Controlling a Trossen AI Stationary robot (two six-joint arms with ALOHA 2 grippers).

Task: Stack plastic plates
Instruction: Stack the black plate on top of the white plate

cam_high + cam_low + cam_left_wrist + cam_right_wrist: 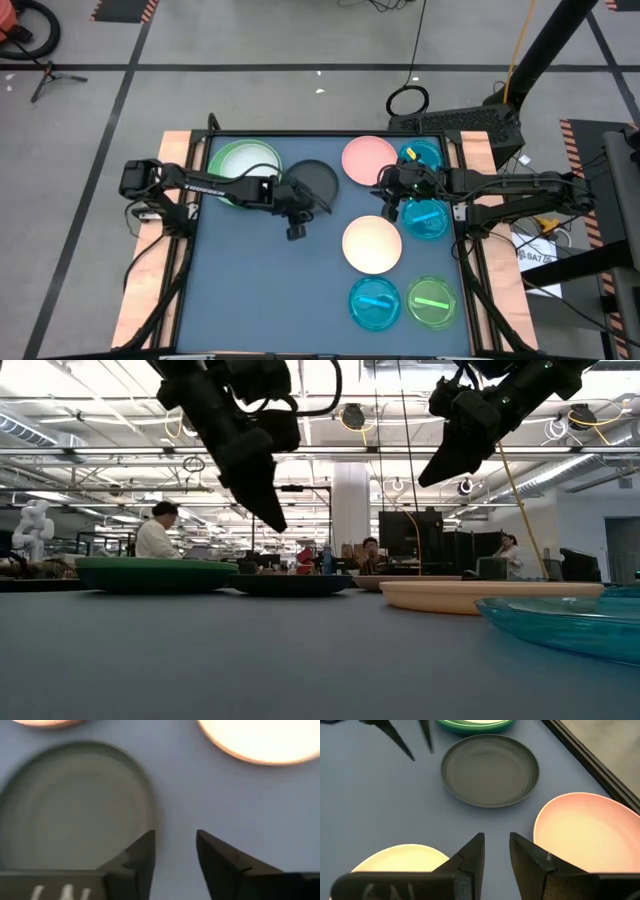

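- Plates lie flat, rims up, on the blue worktop (260, 290): round, smooth plastic.
- Grey plate (314, 180) at far centre; cream plate (372, 244) mid-right.
- Left hand (296, 231) and right hand (388, 212) hover, slightly parted, empty.

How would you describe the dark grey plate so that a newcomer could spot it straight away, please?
Start at the green plates in the table's far left corner. Just to their right lies the dark grey plate, with the left gripper hovering beside it. It is the only dark one; the pink plate and cream plate nearby are pale.
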